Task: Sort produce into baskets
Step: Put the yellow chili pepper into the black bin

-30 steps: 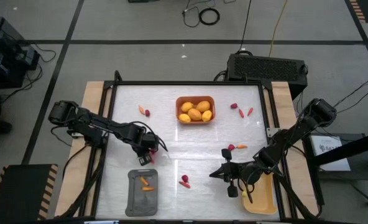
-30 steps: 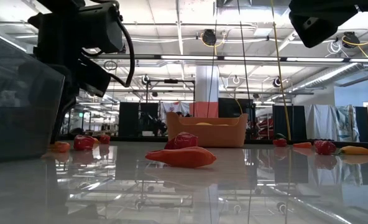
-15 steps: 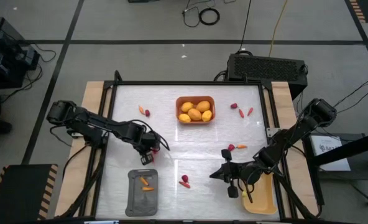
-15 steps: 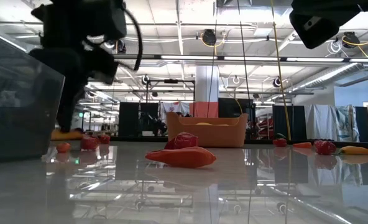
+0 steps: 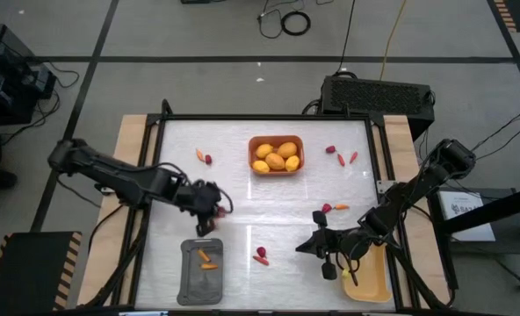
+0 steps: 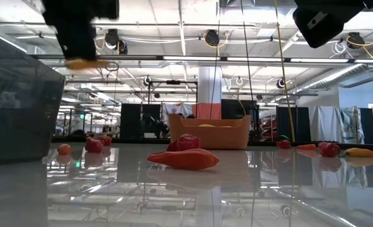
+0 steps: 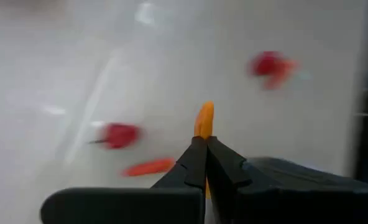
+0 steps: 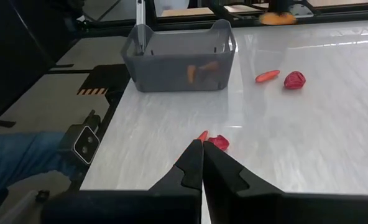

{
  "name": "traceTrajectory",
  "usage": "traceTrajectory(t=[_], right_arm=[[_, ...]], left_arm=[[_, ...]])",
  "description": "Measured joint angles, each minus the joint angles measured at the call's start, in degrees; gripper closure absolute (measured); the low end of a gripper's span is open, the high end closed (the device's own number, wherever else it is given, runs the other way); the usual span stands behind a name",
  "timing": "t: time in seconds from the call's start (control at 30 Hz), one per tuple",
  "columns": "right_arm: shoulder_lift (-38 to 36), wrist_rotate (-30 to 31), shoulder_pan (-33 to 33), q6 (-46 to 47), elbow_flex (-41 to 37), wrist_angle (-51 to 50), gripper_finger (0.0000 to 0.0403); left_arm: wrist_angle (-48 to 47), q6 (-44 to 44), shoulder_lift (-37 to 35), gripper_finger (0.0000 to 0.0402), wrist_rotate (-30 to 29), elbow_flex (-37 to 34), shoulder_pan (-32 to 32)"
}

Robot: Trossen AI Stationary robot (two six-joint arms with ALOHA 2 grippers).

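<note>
My left gripper point(image 5: 209, 213) hangs above the table's left half, just beyond the dark grey basket point(image 5: 201, 270), and is shut on a thin orange carrot stick point(image 7: 204, 119). A red berry point(image 7: 119, 134) and another carrot stick point(image 7: 148, 167) lie on the table below it. My right gripper point(image 5: 306, 247) is shut and empty, well above the table by the pale yellow basket point(image 5: 371, 279). Just beyond its tips point(image 8: 201, 147) lie a berry and a carrot stick point(image 8: 216, 141). The orange-brown basket point(image 5: 276, 154) holds several lemons. My left gripper pinches the carrot stick between its two fingers, and one end point(image 7: 204, 115) sticks out past the fingertips. The fingers come from above, pointing down. The stick point(image 6: 86, 63) is lifted well clear of the table.
Loose berries and carrot sticks lie at the far left point(image 5: 203, 157), the far right point(image 5: 341, 156), the right middle point(image 5: 333, 208) and the near middle point(image 5: 261, 255). The grey basket holds carrot sticks point(image 5: 207, 259). A raised frame point(image 5: 269, 117) rims the white table.
My left gripper, shut on the carrot stick at table height, has risen and lifted the stick clear of the table. The berries beside it have stayed where they were.
</note>
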Motion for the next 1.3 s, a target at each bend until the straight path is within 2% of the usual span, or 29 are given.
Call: traceTrajectory(t=[0.2,0.47,0.57,0.9,1.2,1.3], right_arm=[[0.0,0.26,-0.33,0.0,0.0,0.0,0.0403],[0.0,0.3,-1.69,0.0,0.0,0.15,0.0403],[0.0,0.28,-1.95,0.0,0.0,0.13,0.0403],[0.0,0.28,-1.95,0.35,0.0,0.13,0.0403],[0.0,0.26,-1.99,1.49,0.0,0.09,0.0403],[0.0,0.28,-2.03,1.49,0.0,0.09,0.0403]], left_arm=[[7.81,-5.84,-0.09,0.0393,0.27,0.01,-10.31],[10.32,-14.41,0.79,0.0393,-8.76,0.01,-21.96],[10.3,-15.93,2.8,0.0393,-9.51,-0.01,-24.72],[9.99,-18.08,9.69,0.0393,-9.39,-0.04,-26.2],[9.6,-18.06,10.06,0.0392,-8.97,-0.06,-26.16],[8.68,-18.08,10.06,0.0375,-8.82,-0.06,-26.16]])
